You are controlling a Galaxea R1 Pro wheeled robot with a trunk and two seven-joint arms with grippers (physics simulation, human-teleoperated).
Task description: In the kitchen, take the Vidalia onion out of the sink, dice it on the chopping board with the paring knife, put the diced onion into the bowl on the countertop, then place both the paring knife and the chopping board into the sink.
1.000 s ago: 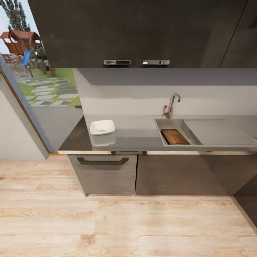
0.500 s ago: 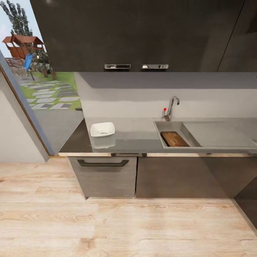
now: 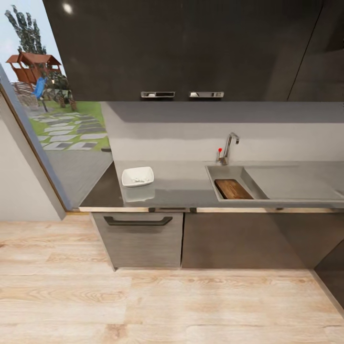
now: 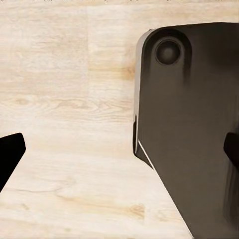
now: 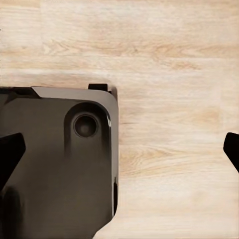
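Note:
The grey countertop (image 3: 181, 184) runs across the head view. The white square bowl (image 3: 137, 176) sits at its left end with small pale pieces inside. The sink (image 3: 211, 177) lies to the right, and the dark brown chopping board (image 3: 232, 189) rests in its basin. The paring knife and a whole Vidalia onion are out of view. My left gripper (image 4: 119, 154) hangs open above the wooden floor, nothing between its dark fingertips (image 4: 10, 154). My right gripper (image 5: 121, 152) is open too, its fingertips (image 5: 10, 152) wide apart over the floor.
A chrome tap (image 3: 229, 145) with a red knob stands behind the sink. Dark wall cabinets (image 3: 181, 48) hang above and base cabinets (image 3: 138, 239) stand below. A glass door (image 3: 48, 119) is at the left. My dark base (image 4: 189, 124) shows beneath both grippers.
The whole head view has shifted: the counter sits a little lower and smaller, so the camera has moved. Bowl and board stay where they were.

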